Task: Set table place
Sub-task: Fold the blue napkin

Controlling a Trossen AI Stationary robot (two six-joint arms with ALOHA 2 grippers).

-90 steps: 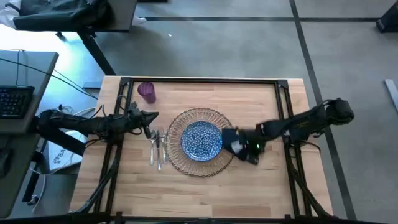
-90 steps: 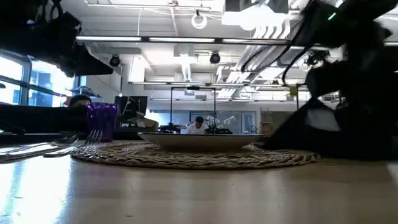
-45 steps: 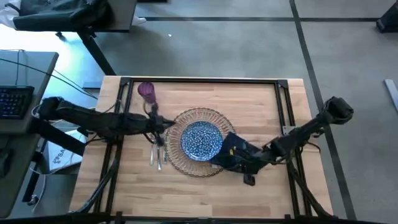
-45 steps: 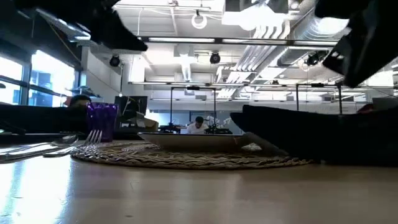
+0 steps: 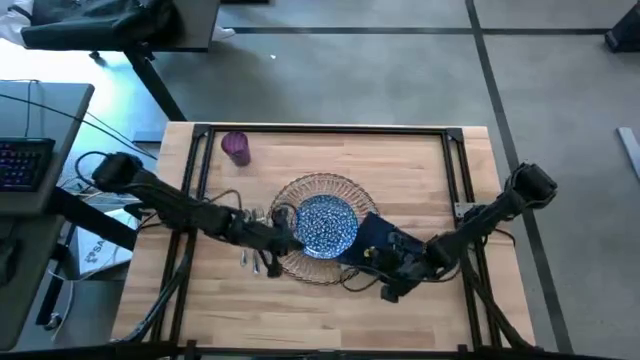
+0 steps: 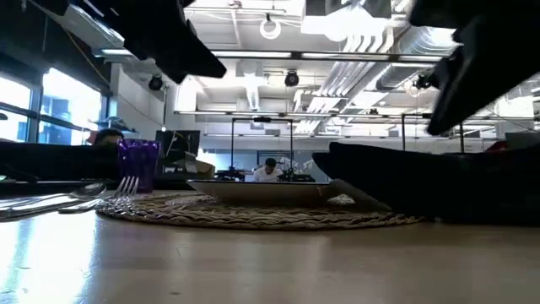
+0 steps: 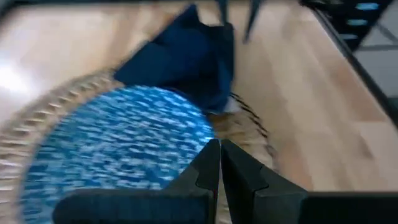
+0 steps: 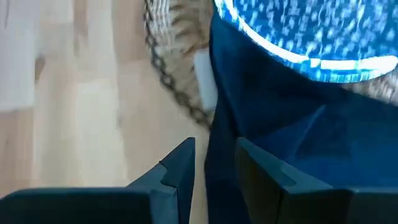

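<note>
The blue-patterned plate [image 5: 323, 222] sits on the woven charger [image 5: 318, 186] at the table's middle. The navy napkin [image 5: 372, 238] lies at the plate's right, partly on the charger's rim [image 8: 177, 93] and partly on the wood. The fork, knife and spoon [image 5: 252, 256] lie left of the charger, partly under my left arm. My left gripper [image 7: 219, 163] is shut and hangs over the plate's left edge [image 5: 290, 240]. My right gripper [image 8: 215, 163] is open, raised over the napkin's near edge [image 5: 385, 278].
A small purple cup [image 5: 236, 147] stands near the far left corner. A black frame [image 5: 330, 129] runs along the table's far edge and down both sides. Bare wood [image 5: 330, 320] lies in front of the charger.
My right gripper has carried the bunched napkin toward the near edge and laid it spread out beside the plate, then let go and drawn back a little. My left gripper has travelled from beside the cutlery toward the right and near, reaching the plate's left edge.
</note>
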